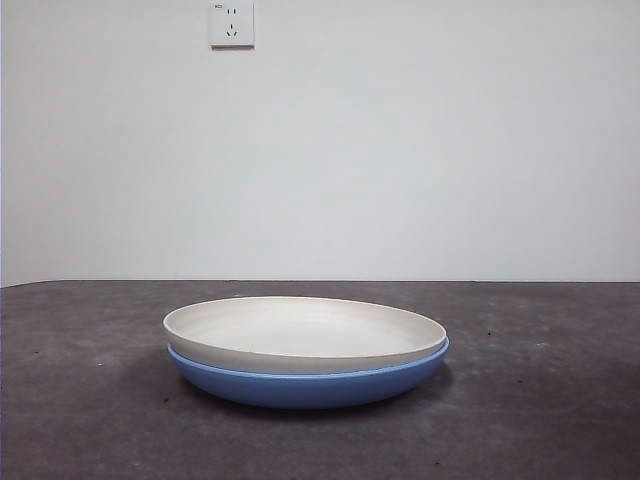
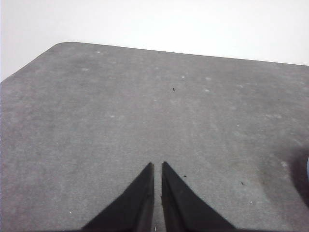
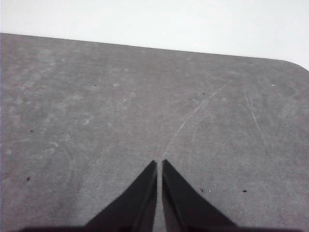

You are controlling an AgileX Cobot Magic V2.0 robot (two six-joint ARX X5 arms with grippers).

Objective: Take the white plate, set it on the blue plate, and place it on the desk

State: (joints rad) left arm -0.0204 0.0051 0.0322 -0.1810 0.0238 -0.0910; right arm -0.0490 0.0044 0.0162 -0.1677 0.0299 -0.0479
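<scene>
The white plate (image 1: 300, 330) sits nested on top of the blue plate (image 1: 310, 382) in the middle of the desk (image 1: 80, 400) in the front view. No arm shows in the front view. My left gripper (image 2: 157, 166) is shut and empty above bare desk (image 2: 96, 121); a sliver of blue rim (image 2: 307, 166) shows at the picture's edge. My right gripper (image 3: 159, 164) is shut and empty above bare desk (image 3: 96, 121); no plate shows in its view.
A pale wall (image 1: 400, 150) with a white socket (image 1: 231, 24) stands behind the desk. The desk's rounded far corners show in the left wrist view (image 2: 60, 46) and the right wrist view (image 3: 299, 65).
</scene>
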